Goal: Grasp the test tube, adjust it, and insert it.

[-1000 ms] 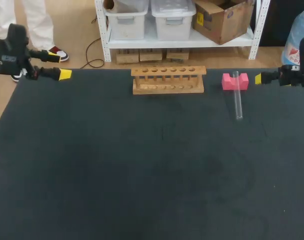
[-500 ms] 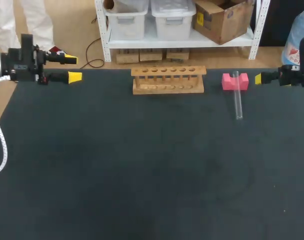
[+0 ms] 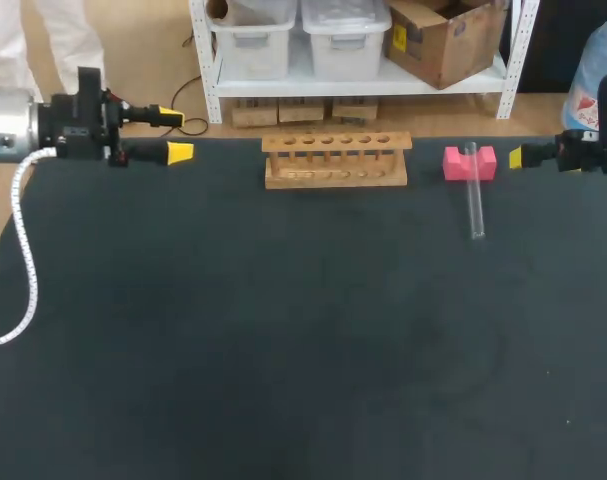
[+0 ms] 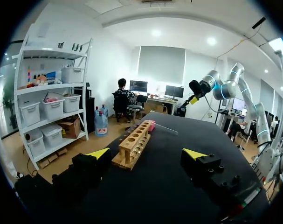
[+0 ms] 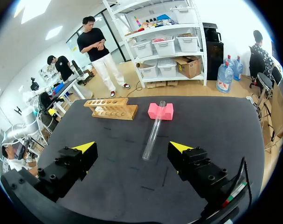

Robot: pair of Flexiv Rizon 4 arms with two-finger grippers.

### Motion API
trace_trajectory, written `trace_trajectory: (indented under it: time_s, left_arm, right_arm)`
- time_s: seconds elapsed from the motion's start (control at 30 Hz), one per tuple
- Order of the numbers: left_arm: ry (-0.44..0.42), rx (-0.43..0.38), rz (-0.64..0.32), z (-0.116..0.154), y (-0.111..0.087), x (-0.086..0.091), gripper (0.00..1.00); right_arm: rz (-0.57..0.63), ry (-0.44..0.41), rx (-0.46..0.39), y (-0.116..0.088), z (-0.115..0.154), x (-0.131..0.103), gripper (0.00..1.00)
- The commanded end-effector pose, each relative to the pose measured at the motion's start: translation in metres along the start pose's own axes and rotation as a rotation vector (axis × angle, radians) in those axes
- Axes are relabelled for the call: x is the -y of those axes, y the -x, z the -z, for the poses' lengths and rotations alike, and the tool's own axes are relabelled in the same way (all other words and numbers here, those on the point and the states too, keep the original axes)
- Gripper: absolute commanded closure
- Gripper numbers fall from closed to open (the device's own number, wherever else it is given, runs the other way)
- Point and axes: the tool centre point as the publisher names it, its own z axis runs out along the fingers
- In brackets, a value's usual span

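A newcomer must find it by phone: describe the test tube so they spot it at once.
On the black table, look right of the wooden rack with six holes, to the pink notched block. The clear test tube lies with one end in that notch, the other on the table: the only transparent thing there.

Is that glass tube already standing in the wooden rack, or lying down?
Lying down. The test tube rests on the table, one end propped on the pink block, apart from the wooden rack.
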Motion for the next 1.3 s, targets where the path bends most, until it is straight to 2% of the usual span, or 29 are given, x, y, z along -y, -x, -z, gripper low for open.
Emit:
trace_trajectory:
  time_s: [0.03, 0.17, 0.23, 1.07, 1.1, 1.13, 1.23, 1.3]
  left_arm:
    - [-0.02, -0.007, 0.011, -0.0151, -0.0015, -0.0131, 0.0]
    - [-0.016, -0.009, -0.002, -0.0185, -0.0011, -0.0127, 0.0]
    - [-0.042, -0.014, 0.014, -0.0189, -0.0015, -0.012, 0.0]
    - [-0.044, -0.015, 0.005, -0.0192, -0.0018, -0.0114, 0.0]
    - [-0.044, -0.015, 0.005, -0.0192, -0.0018, -0.0114, 0.0]
    - [-0.044, -0.015, 0.005, -0.0192, -0.0018, -0.0114, 0.0]
    - [-0.044, -0.015, 0.005, -0.0192, -0.0018, -0.0114, 0.0]
    - [-0.044, -0.015, 0.005, -0.0192, -0.0018, -0.0114, 0.0]
  right_arm:
    - [0.0, -0.007, -0.001, -0.0001, 0.0011, -0.0014, 0.0]
    - [0.0, -0.007, -0.001, -0.0001, 0.0011, -0.0014, 0.0]
    - [0.0, -0.007, -0.001, -0.0001, 0.0011, -0.0014, 0.0]
    - [0.0, -0.007, -0.001, -0.0001, 0.0011, -0.0014, 0.0]
    - [0.019, -0.02, -0.003, 0.0002, 0.0007, -0.0011, 0.0]
    - [0.059, -0.066, -0.045, 0.0017, 0.0001, -0.0034, 0.0]
    - [0.09, -0.219, -0.088, 0.0071, -0.0009, -0.0029, 0.0]
    - [0.113, -0.274, -0.097, 0.0087, -0.0019, -0.0019, 0.0]
